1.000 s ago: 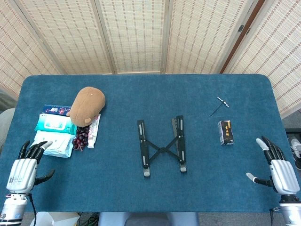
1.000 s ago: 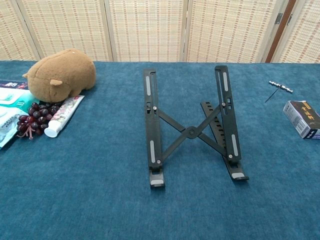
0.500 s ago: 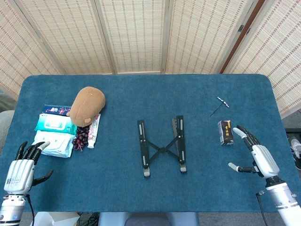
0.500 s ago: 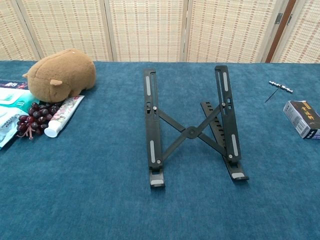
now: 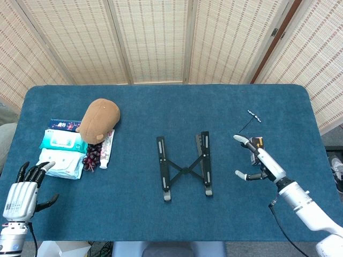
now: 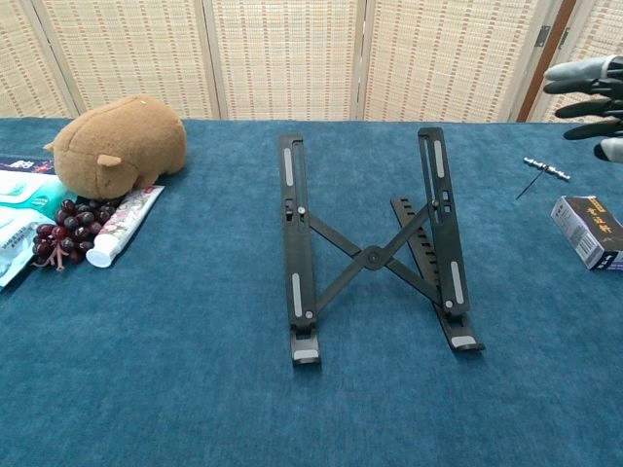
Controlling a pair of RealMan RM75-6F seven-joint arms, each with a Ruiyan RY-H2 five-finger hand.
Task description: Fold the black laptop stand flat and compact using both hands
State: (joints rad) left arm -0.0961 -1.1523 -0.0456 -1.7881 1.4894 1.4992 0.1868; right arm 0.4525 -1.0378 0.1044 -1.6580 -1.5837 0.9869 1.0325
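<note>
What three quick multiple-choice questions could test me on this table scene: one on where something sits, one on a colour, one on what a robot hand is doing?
1. Where does the brown plush toy lie relative to the laptop stand in the head view?
A. left of it
B. right of it
C. on top of it

2. What colour is the table cover?
A. red
B. blue
C. white

3. What is the right robot hand doing?
A. gripping the stand
B. holding the small box
C. holding nothing, fingers apart

Answers: 1 A, the toy sits toward the left edge. 2 B, the cloth is deep blue. 3 C, it is right of the stand, touching neither rail.
</note>
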